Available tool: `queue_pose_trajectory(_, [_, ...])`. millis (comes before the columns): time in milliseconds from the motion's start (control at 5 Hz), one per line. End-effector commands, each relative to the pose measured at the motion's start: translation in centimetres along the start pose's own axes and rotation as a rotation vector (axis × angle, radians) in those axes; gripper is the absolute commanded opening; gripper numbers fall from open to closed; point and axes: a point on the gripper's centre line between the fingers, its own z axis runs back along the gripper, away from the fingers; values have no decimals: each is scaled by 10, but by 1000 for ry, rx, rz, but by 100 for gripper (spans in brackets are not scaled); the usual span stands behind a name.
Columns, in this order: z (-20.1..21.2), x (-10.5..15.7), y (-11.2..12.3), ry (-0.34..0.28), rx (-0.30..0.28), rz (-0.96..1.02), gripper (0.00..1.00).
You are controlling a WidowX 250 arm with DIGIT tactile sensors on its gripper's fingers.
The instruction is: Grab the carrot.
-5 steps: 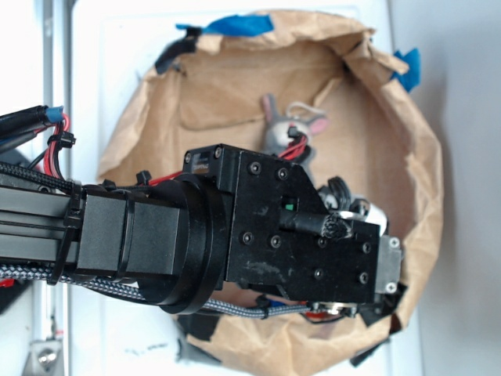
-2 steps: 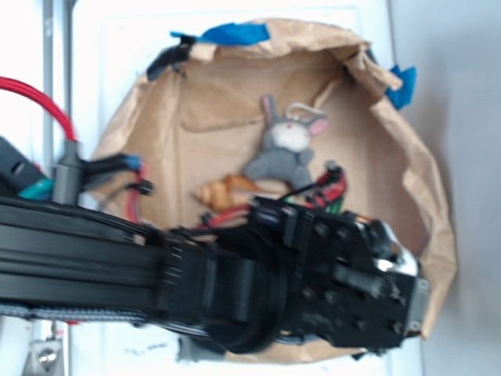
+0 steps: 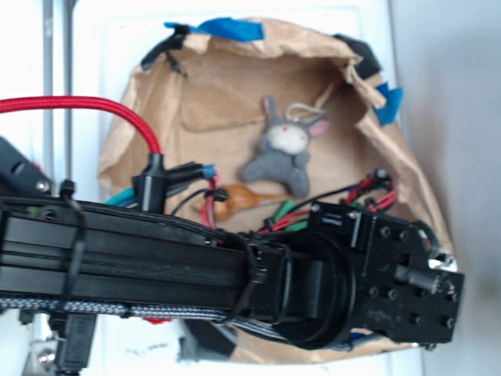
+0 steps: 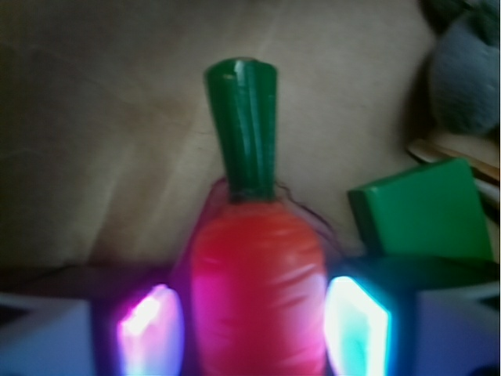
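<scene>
Two lit fingers [image 4: 149, 329] show at the bottom of the wrist view, a pink-glowing one on the left and a cyan-glowing one on the right, spread apart with the carrot [image 4: 258, 298] standing between them. Each pad sits just beside the orange body; whether either touches it is too blurred to tell. The carrot's dark green stub points away from the camera over brown paper [image 4: 102, 141], which lies bare to the left. To the right, a green block [image 4: 427, 211] rests near the carrot, well clear of the stub, and the grey plush bunny [image 4: 466, 74] fills the far right corner.

From the exterior camera, the black arm [image 3: 156, 266] crosses the near half of the scene from the left, with a red cable [image 3: 86, 106] arching above it. The crumpled paper bowl [image 3: 235, 86] rises in walls on every side, taped with blue at the far rim. The bunny lies in the middle, open paper around it.

Compared with a second ago, the arm has swung lower and further right, uncovering the bunny and a tan object [image 3: 239, 198] beside it.
</scene>
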Motion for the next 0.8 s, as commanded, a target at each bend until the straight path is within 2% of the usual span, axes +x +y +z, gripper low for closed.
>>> queue_pose_trajectory(0, [20,24,-9,-31,-80,0,0])
queue_pose_trajectory(200, [32,27,-1,-28,-102,-60,0])
queue_pose_trajectory(400, [51,36,14,-17,-137,-228,0])
queue_pose_trajectory(600, [85,45,29,28,-141,-477,0])
